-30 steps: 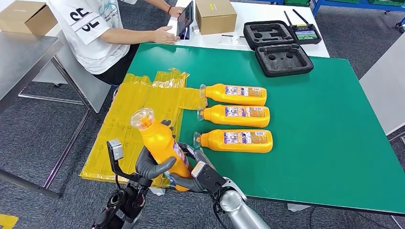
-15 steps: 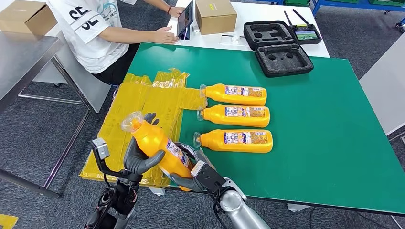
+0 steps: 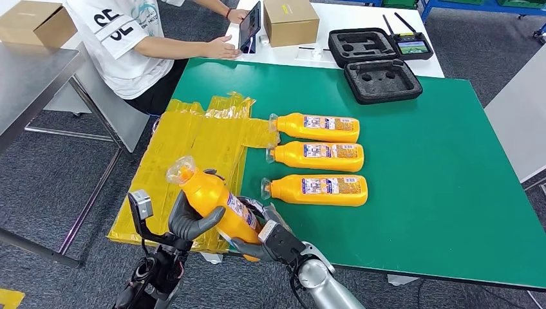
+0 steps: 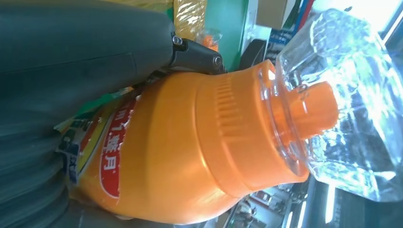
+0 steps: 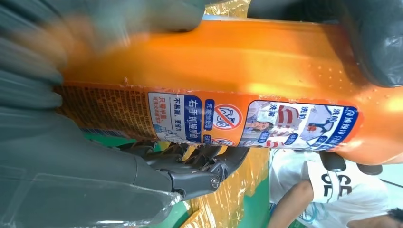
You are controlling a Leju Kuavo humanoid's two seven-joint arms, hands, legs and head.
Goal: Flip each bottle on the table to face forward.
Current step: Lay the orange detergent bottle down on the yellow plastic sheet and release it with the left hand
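While both hands' fingers [image 3: 193,222] grip the bottle [image 3: 216,199], three bottles [image 3: 319,190] (lying sideways) rest nearby.

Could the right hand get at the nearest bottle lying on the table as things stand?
Probably not yet: the right hand and left hand both hold the raised bottle. The nearest lying bottle itself lies unobstructed.

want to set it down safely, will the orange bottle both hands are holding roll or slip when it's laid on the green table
The orange bottle looks like stiff, glossy plastic, so it may slip somewhat in the left hand and right hand. Its body seems flattish, like the three bottles lying still on the green table, so rolling seems unlikely.
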